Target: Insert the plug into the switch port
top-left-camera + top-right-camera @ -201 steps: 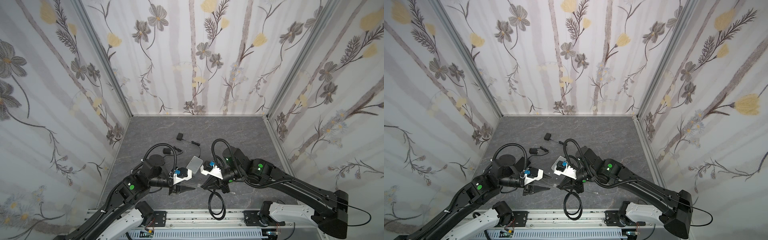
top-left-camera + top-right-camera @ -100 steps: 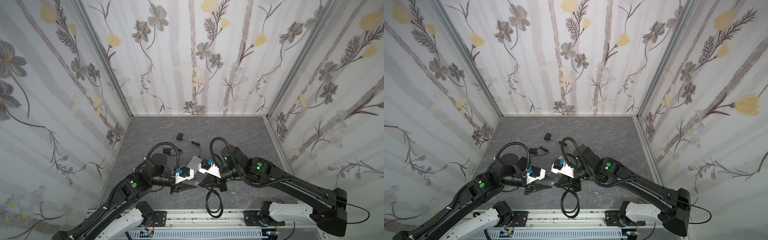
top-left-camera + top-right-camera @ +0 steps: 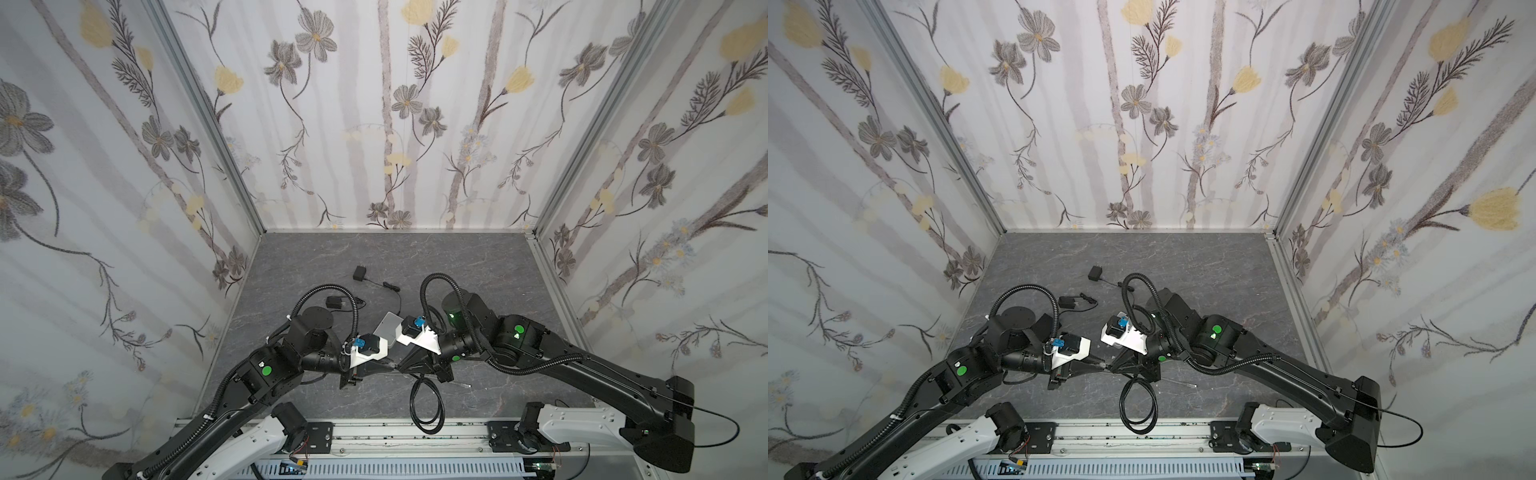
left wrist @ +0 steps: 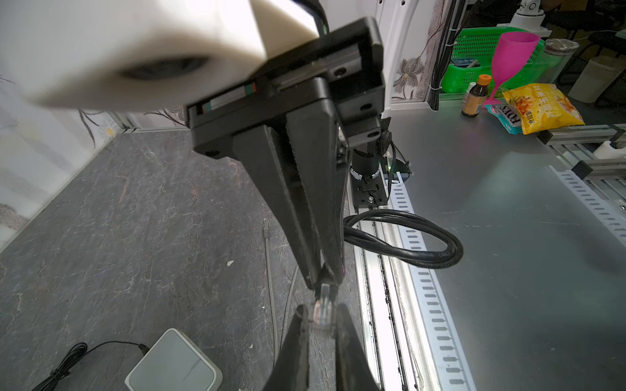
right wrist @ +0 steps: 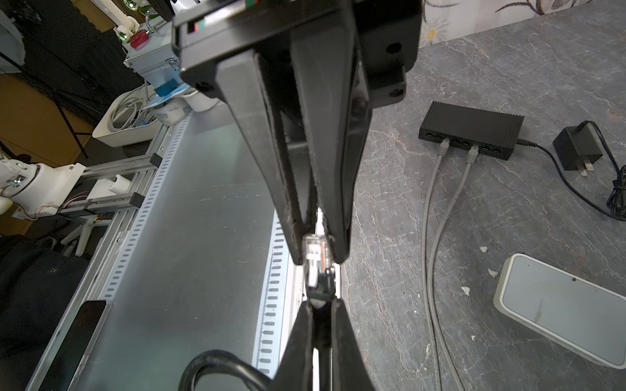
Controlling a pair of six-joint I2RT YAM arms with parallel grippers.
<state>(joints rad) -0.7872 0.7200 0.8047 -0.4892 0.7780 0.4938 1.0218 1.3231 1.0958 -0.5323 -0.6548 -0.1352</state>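
clear plug (image 4: pixel 321 304) pinched in left gripper (image 4: pixel 320 310) tips, fingers closed on it; right gripper (image 5: pixel 320 301) clamped on its black boot (image 5: pixel 321 286), tip to tip. white box (image 3: pixel 388 330) flat at 12 o'clock of tips in a top view, apart from plug; switch port hidden.

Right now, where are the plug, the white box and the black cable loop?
plug (image 4: pixel 321 309), left wrist view, on its clear body
white box (image 5: pixel 562 308), right wrist view, on its pale grey top
black cable loop (image 4: pixel 420 256), left wrist view, on the lettered strand
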